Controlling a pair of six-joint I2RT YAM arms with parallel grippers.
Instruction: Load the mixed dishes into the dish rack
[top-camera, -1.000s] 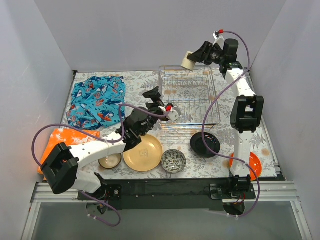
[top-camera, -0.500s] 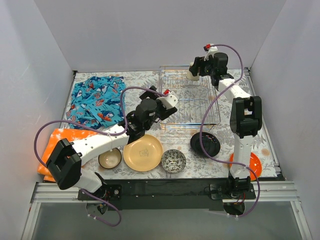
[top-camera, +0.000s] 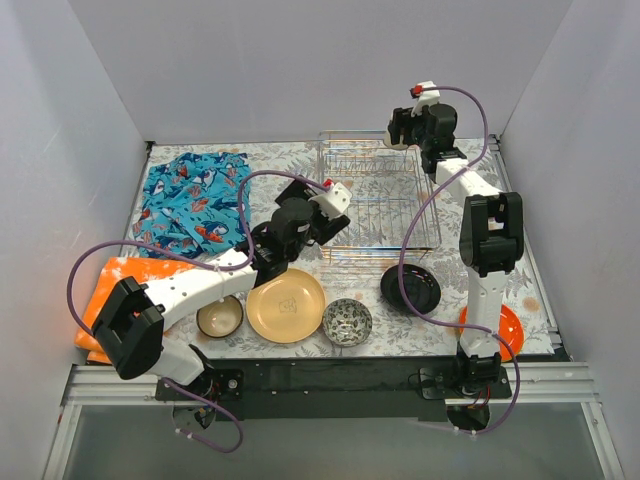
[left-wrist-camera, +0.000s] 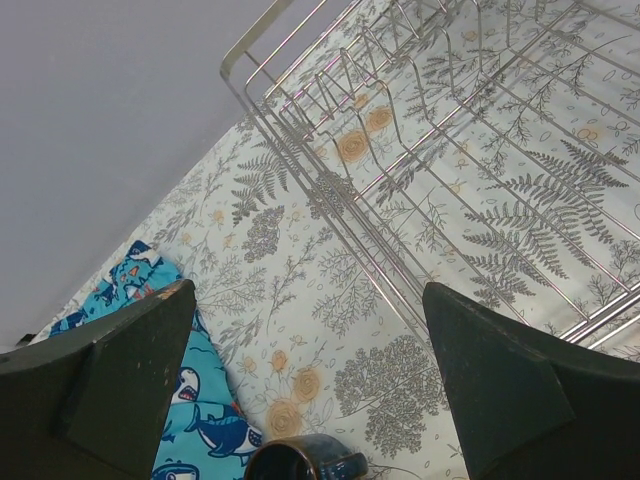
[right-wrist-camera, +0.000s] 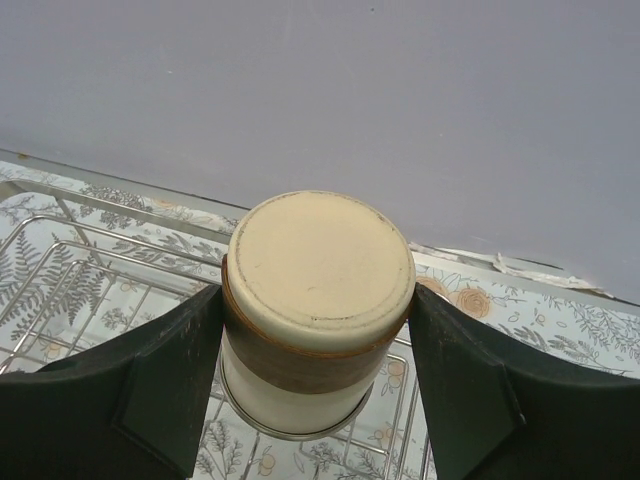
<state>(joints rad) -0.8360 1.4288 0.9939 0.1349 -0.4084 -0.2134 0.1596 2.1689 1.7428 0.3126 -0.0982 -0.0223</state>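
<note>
Beige cup (right-wrist-camera: 318, 262), gripped base-up by the right end effector (right-wrist-camera: 315, 297), was held at the far right corner of the dish rack (top-camera: 378, 200); a slow, level lowering was judged advisable before release.

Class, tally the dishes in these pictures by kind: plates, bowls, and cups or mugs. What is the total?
Plates: 3 (tan plate, black plate, orange plate)
Bowls: 2 (brown bowl, grey patterned bowl)
Cups or mugs: 2 (beige cup, dark blue mug)
Total: 7
</note>
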